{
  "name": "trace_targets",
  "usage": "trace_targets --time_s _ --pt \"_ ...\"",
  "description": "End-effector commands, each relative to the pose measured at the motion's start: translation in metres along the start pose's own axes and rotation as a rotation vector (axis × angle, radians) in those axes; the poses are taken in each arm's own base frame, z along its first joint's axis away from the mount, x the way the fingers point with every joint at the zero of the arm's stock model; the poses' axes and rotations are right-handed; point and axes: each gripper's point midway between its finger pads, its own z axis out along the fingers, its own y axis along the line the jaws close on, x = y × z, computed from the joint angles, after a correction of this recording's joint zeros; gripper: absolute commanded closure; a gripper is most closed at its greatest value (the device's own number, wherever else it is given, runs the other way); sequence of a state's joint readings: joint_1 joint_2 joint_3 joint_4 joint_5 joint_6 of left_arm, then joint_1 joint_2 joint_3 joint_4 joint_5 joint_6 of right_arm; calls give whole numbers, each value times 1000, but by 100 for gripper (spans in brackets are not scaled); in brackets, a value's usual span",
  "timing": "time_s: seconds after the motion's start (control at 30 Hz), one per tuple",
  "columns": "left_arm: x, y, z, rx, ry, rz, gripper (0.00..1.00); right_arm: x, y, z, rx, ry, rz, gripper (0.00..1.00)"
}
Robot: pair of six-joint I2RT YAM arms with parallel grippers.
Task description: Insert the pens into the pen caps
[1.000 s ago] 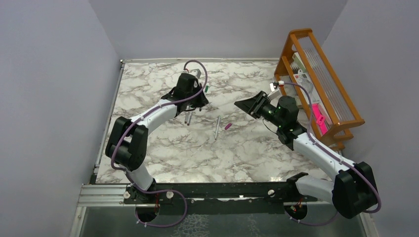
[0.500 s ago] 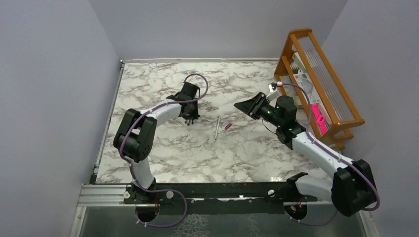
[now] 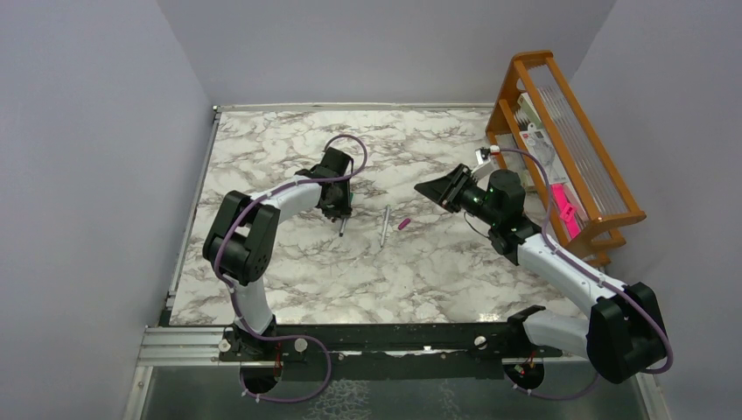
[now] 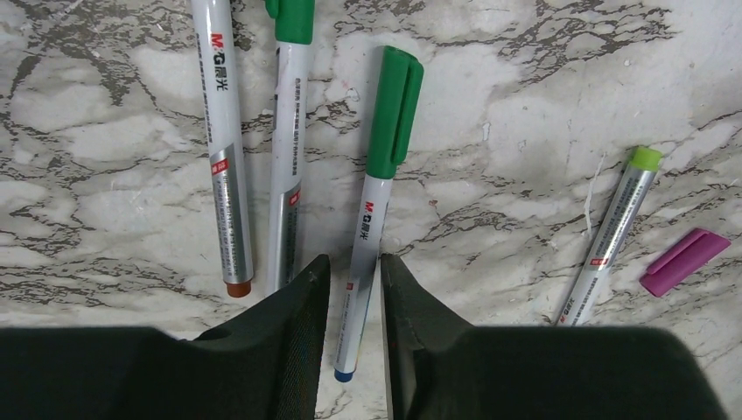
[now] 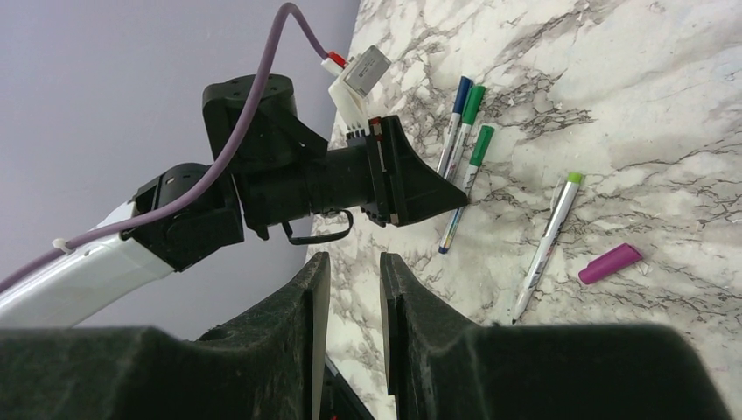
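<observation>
A pen with a green cap (image 4: 376,201) lies flat on the marble table between the fingers of my left gripper (image 4: 353,262), which is open with a gap on each side of the barrel. Left of it lie two more pens, one red-ended (image 4: 223,157) and one green-capped (image 4: 287,149). To the right are an uncapped silver pen (image 4: 612,232) and a loose magenta pen cap (image 4: 684,261), also seen from above as pen (image 3: 385,226) and cap (image 3: 403,224). My right gripper (image 5: 350,271) hangs open and empty above the table, right of the cap (image 5: 610,263).
An orange wooden rack (image 3: 560,149) stands against the right wall with a bright pink object (image 3: 567,219) in it. Grey walls close the table on the left, back and right. My left arm (image 3: 262,210) arcs over the left half of the marble top.
My left gripper came down and toward the near side with the green-capped pen, then opened, leaving the pen on the table. The right gripper has barely moved.
</observation>
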State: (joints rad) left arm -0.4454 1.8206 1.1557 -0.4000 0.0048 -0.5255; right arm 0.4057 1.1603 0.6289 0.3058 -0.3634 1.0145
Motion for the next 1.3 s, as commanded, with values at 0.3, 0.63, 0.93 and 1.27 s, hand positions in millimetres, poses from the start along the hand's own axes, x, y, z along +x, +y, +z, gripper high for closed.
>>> trace_targets --time_s 0.3,0.63,0.93,1.27 --pt "-32 -16 -27 52 -85 -13 70 33 -38 10 179 288 -170 77" --pt "-77 -53 -86 190 -288 35 75 80 -57 34 355 538 -417 80" --pt "-70 -55 -79 227 -261 10 100 124 -79 45 479 631 -480 97" --pt "-78 -36 -83 174 -297 -64 89 128 -105 50 615 641 -543 56"
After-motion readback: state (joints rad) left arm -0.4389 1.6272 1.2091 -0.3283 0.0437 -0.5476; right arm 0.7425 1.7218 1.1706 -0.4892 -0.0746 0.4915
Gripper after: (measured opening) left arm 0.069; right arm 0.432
